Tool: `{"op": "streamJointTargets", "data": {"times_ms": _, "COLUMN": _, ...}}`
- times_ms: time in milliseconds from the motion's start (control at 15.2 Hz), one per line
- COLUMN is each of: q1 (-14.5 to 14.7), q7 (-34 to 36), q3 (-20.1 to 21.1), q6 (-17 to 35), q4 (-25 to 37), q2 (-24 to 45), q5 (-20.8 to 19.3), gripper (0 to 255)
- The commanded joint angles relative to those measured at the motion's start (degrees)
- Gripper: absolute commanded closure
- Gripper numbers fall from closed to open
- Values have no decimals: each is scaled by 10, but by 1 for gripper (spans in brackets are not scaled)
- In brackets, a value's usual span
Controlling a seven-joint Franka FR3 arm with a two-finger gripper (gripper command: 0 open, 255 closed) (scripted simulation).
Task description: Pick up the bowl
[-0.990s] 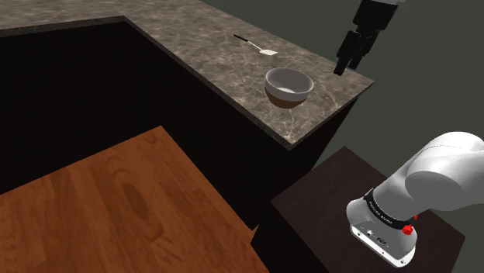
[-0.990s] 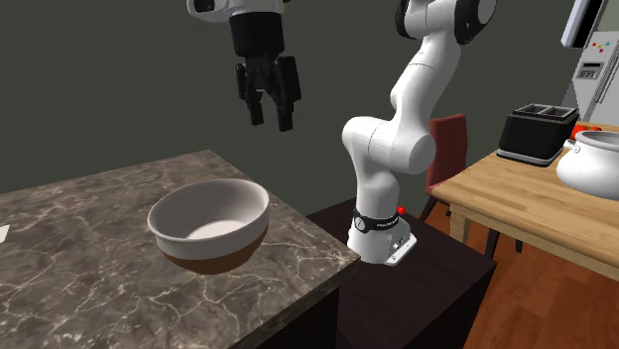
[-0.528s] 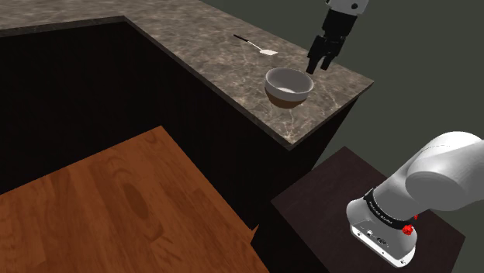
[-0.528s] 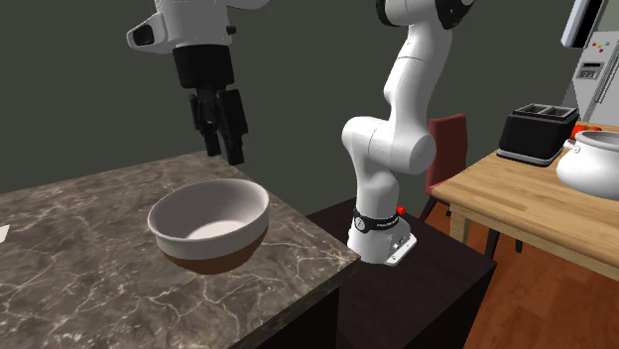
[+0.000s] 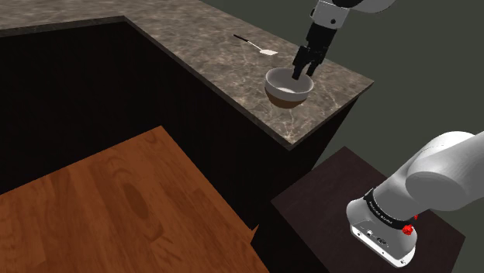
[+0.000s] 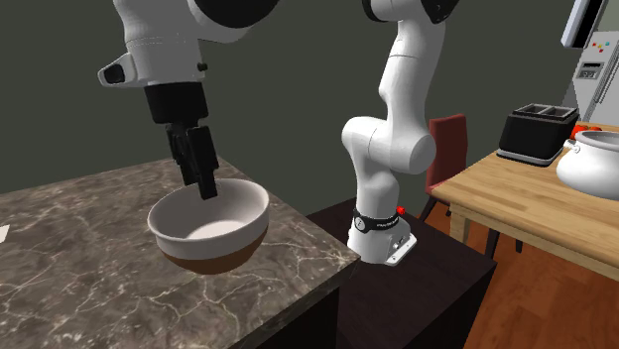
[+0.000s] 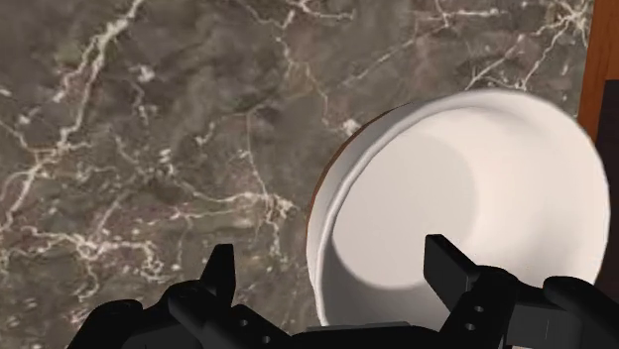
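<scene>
Wrist view: wide-open, empty fingers astride the rim of the bowl on the bench (stiff, light, probably slick and chippable), best pinched across that thin wall.

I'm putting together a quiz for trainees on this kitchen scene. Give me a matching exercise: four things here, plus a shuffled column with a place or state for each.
1 bowl
2 spatula
3 gripper
4 pot

A on the wooden table
B open, astride a rim
C white inside, brown underneath
D lying flat on the counter, beyond the bowl

Pairs: 1-C, 2-D, 3-B, 4-A
</scene>
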Motion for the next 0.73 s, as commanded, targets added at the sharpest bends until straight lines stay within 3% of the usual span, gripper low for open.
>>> {"op": "streamJointTargets", "data": {"times_ms": 0, "q1": 0, "q7": -4, "q3": -1, "q6": 15, "q4": -12, "q2": 4, "q5": 1, "gripper": 0}}
{"op": "streamJointTargets", "data": {"times_ms": 198, "q1": 0, "q7": -6, "q3": -1, "q6": 28, "q4": -22, "q2": 6, "q5": 2, "gripper": 0}}
{"op": "streamJointTargets", "data": {"times_ms": 264, "q1": 0, "q7": -6, "q3": -1, "q6": 28, "q4": -22, "q2": 6, "q5": 2, "gripper": 255}}
{"op": "streamJointTargets", "data": {"times_ms": 660, "q1": 0, "q7": -6, "q3": -1, "q6": 28, "q4": -21, "q2": 7, "q5": 2, "gripper": 255}}
